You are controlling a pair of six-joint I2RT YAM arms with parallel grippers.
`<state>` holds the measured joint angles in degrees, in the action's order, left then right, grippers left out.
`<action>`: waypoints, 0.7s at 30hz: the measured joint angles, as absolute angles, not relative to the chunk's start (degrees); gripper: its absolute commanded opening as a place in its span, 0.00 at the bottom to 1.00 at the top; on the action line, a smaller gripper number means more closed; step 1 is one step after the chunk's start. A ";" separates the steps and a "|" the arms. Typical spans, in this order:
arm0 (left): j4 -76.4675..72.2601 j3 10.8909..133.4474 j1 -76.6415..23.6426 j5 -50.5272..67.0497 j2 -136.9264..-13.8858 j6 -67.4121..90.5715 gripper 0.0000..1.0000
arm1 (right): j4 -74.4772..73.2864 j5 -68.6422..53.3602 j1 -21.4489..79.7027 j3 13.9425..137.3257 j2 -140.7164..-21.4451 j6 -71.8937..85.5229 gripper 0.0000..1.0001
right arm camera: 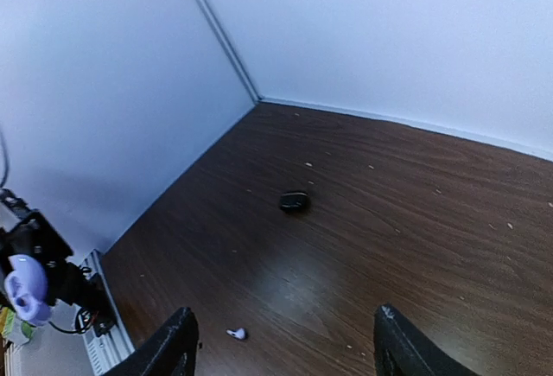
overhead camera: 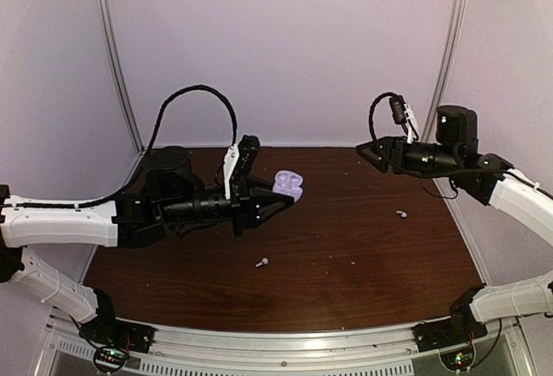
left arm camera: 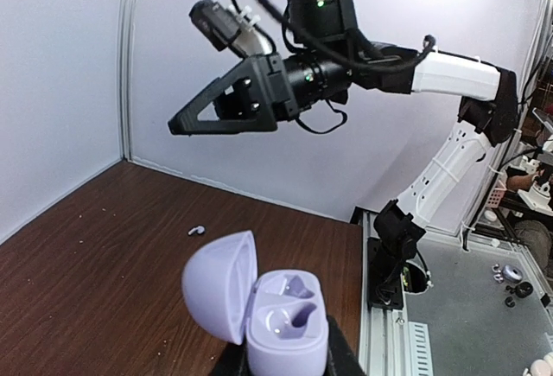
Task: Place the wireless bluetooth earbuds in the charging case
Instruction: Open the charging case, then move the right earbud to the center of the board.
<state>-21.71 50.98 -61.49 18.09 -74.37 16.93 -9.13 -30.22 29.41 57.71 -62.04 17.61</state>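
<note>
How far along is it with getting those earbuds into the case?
Barely started. Done: the lilac case is open, both sockets empty. In hand: the left fingers hold it up; the right fingers are open, holding nothing. Left: a white earbud and a second earbud lie on the table.

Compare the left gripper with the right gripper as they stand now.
The left gripper is shut on the lilac charging case, whose lid is open; the right gripper is open and holds nothing. The left gripper hangs over the middle of the table, while the right gripper is up by the far edge, right of centre. Both are black, two-fingered and raised off the table.
</note>
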 measured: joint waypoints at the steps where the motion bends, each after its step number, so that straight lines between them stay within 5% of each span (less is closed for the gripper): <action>1: -21.69 50.98 -61.32 18.00 -74.28 17.15 0.00 | -10.96 -29.54 26.33 57.45 -62.72 17.43 0.68; 9: -21.69 50.76 -60.88 16.69 -74.13 18.65 0.00 | -18.76 -26.13 5.58 49.12 -69.47 16.19 0.65; 21: -20.88 49.93 -59.92 16.29 -74.11 18.76 0.00 | -17.91 -17.72 0.93 44.91 -77.84 12.97 0.56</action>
<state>-20.88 49.93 -59.92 16.29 -74.11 18.76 -17.91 -17.72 0.93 44.91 -77.84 12.97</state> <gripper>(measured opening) 0.189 0.579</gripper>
